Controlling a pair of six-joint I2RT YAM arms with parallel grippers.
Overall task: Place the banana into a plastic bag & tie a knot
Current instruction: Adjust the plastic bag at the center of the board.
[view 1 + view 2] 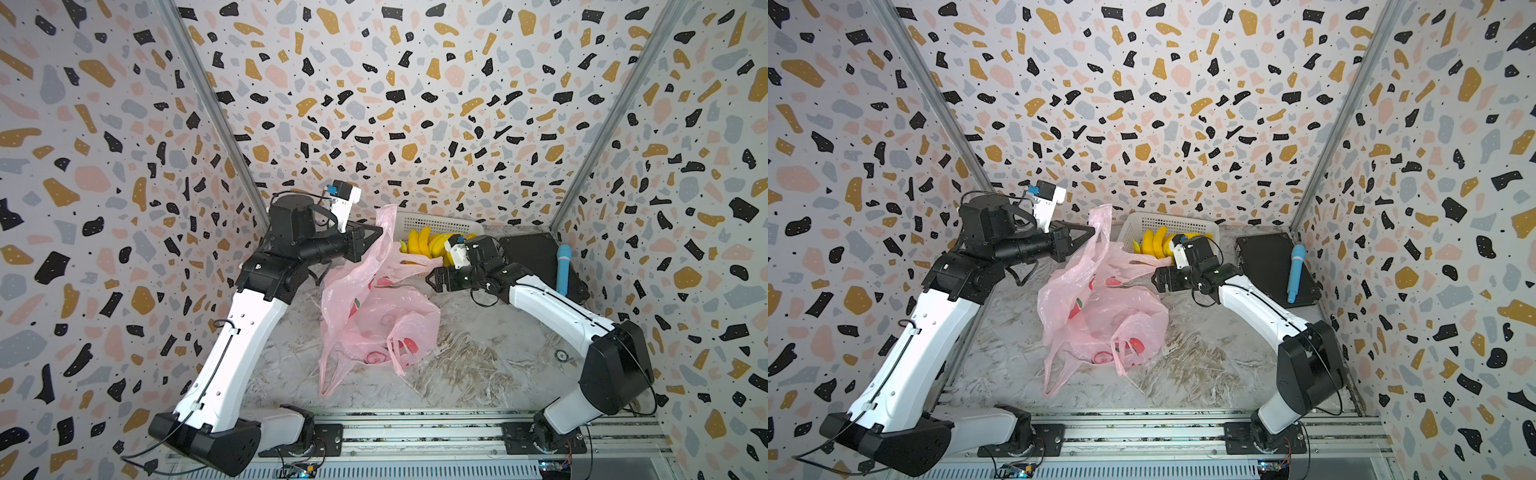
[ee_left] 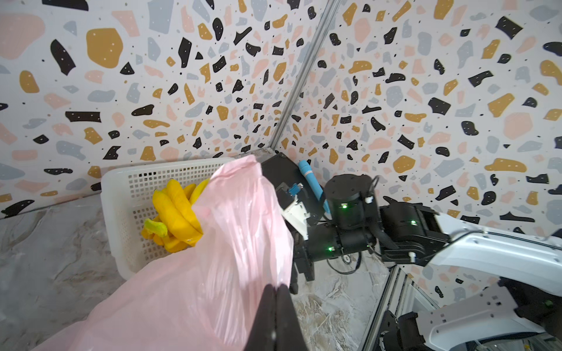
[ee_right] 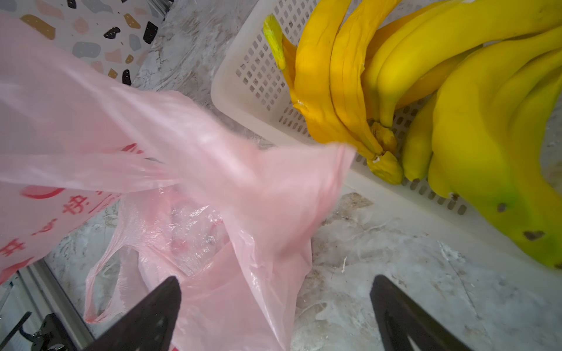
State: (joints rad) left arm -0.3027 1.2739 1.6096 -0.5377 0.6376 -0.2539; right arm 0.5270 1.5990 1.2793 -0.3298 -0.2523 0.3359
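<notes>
Bag [image 1: 374, 316] lifted, bananas [image 1: 424, 245] in basket [image 1: 440, 222]
Our left end effector [image 1: 380, 230] is clamped on the bag's top edge; our right end effector [image 3: 275, 281] gapes, empty, just beside it.

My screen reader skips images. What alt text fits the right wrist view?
The open right hand reaches toward a crumpled pink bag above the marble table. Beside the bag, yellow bananas lie in a white basket.
</notes>
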